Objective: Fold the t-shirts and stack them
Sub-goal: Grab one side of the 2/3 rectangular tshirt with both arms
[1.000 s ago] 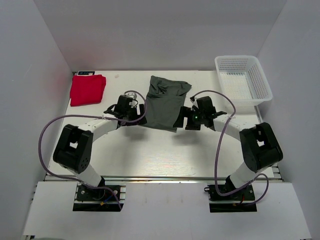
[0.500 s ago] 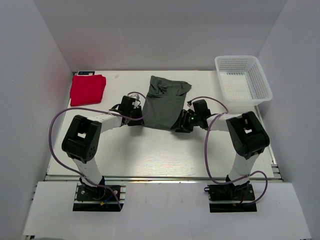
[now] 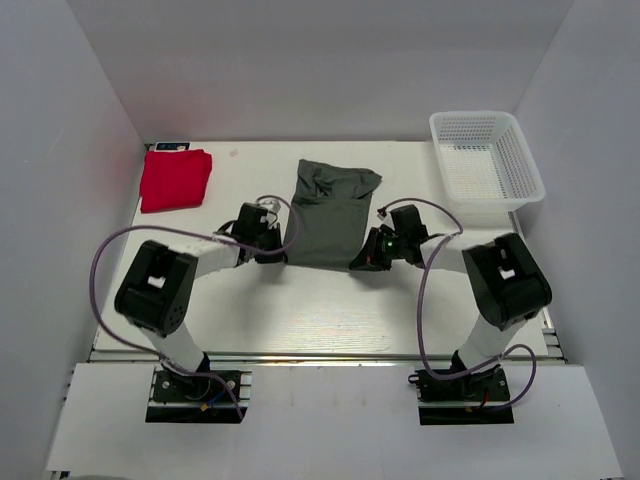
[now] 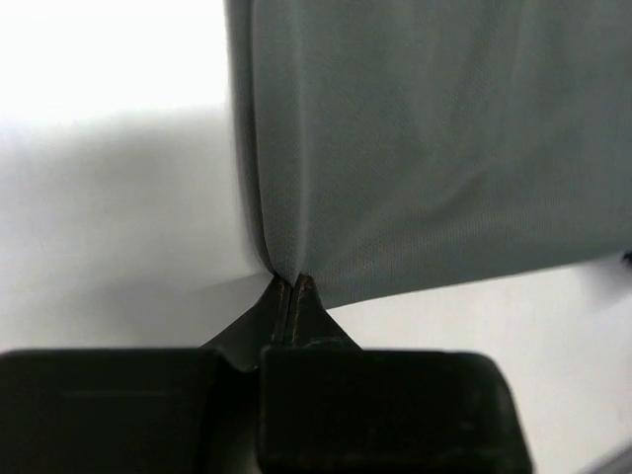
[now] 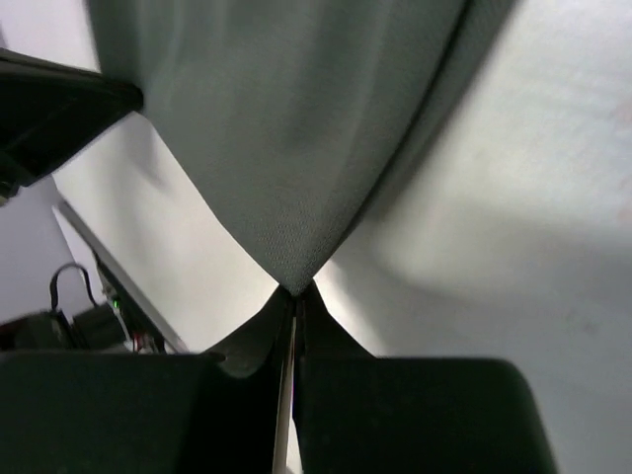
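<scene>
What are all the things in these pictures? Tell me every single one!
grey-green t-shirt: one, dark grey-green, middle of the table, near corners pinched
red t-shirt: one, bright red, folded, far left corner
basket: one, white mesh, far right corner
table: one, white, under everything
cables: two, purple, one looping along each arm
left arm, right arm: one each, black and white, bolted at the near edge
left claw: one, black, shut on the grey-green t-shirt's near left corner
right claw: one, black, shut on its near right corner

Overhead, two wrist close-ups of t-shirt (image 3: 328, 215)
</scene>
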Action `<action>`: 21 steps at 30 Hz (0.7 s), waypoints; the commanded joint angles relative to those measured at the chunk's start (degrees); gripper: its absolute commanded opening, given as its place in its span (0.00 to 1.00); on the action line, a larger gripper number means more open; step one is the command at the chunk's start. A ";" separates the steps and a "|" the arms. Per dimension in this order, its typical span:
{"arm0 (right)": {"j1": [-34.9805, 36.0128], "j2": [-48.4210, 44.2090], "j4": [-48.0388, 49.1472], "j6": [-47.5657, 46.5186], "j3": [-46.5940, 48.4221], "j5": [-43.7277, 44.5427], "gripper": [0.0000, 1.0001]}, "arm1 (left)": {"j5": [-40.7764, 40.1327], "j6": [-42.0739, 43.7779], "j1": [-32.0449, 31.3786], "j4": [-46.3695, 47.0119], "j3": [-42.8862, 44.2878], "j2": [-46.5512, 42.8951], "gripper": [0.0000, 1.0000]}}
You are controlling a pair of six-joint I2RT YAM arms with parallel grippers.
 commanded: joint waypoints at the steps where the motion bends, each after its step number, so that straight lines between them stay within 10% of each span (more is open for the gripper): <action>1: 0.12 -6.57 -4.28 -4.35 -2.85 -4.19 0.00 | 4.55 -0.96 -0.64 -2.18 -5.84 -9.91 0.00; 10: 0.56 -29.21 -28.71 -14.72 -7.43 -9.47 0.00 | 15.00 -5.88 -2.48 -12.37 -15.69 -35.92 0.00; 21: 0.03 -39.89 -40.68 -17.19 0.55 -17.83 0.00 | 19.93 -5.36 -3.54 -27.76 -6.30 -48.07 0.00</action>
